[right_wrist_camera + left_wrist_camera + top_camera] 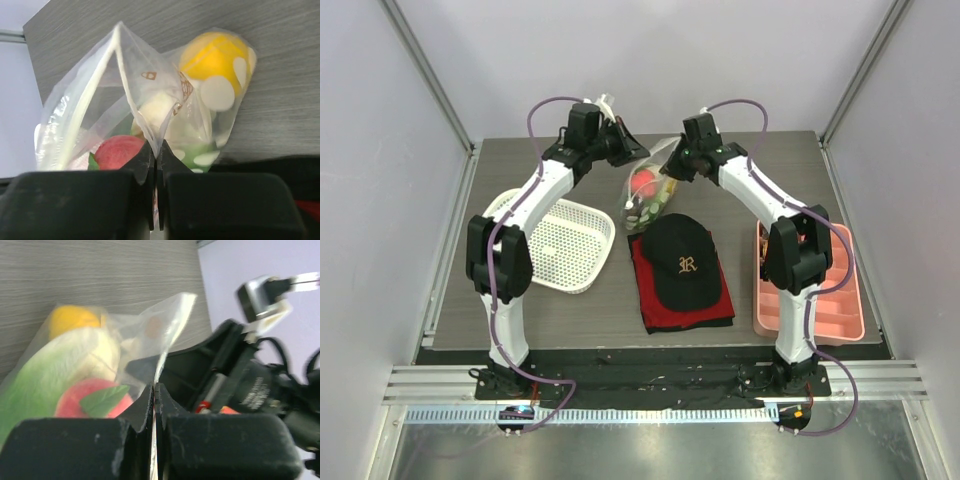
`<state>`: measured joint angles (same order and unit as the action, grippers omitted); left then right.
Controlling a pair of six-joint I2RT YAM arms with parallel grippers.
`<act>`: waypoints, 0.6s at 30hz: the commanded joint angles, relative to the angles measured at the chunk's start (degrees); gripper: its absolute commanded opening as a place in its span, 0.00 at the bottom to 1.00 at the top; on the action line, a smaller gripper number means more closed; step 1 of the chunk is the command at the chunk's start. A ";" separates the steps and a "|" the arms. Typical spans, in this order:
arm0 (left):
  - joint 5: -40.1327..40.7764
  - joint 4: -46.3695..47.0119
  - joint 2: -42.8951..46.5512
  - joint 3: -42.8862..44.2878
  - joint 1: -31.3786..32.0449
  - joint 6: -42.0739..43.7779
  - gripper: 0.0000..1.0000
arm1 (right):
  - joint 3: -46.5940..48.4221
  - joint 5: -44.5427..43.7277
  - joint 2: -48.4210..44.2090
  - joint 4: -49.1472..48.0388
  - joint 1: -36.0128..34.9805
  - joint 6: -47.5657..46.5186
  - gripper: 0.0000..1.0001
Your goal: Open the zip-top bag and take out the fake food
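Note:
The clear polka-dot zip-top bag (pixel 650 190) lies at the back middle of the table, between my two grippers. My left gripper (pixel 625 150) is shut on the bag's top edge (pixel 167 335). My right gripper (pixel 672 165) is shut on the other side of the bag's mouth (pixel 150 115), which gapes open. Inside the bag are a red-pink peach (pixel 120 152), a leafy green vegetable (pixel 35 385) and a yellow-orange citrus (pixel 215 55). The dark brown ball shows through the bag.
A black cap (pixel 682 262) lies on a red-and-black cloth (pixel 665 305) just in front of the bag. A white mesh basket (pixel 560 240) stands at the left. A pink tray (pixel 840 310) stands at the right.

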<state>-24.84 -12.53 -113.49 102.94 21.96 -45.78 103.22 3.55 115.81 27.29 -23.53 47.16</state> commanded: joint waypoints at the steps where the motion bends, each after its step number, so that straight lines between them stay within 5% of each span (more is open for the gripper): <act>1: 2.78 -4.16 2.05 2.70 -0.69 3.50 0.00 | 7.51 0.39 0.03 3.20 -0.38 -5.40 0.01; 7: 6.47 -6.97 3.10 2.79 -1.91 7.28 0.00 | 16.74 -2.84 0.56 10.67 -0.99 -12.42 0.01; 12: 5.60 -14.35 -2.34 16.29 -3.32 9.30 0.01 | 26.59 -7.77 4.77 14.90 -1.08 -24.11 0.01; 18: 9.36 -13.58 3.62 13.10 -1.75 13.07 0.38 | 26.95 -4.34 7.76 13.24 -1.26 -27.64 0.01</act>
<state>-18.79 -25.71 -115.59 118.30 18.76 -36.84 128.75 -1.61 122.15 41.76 -24.32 25.10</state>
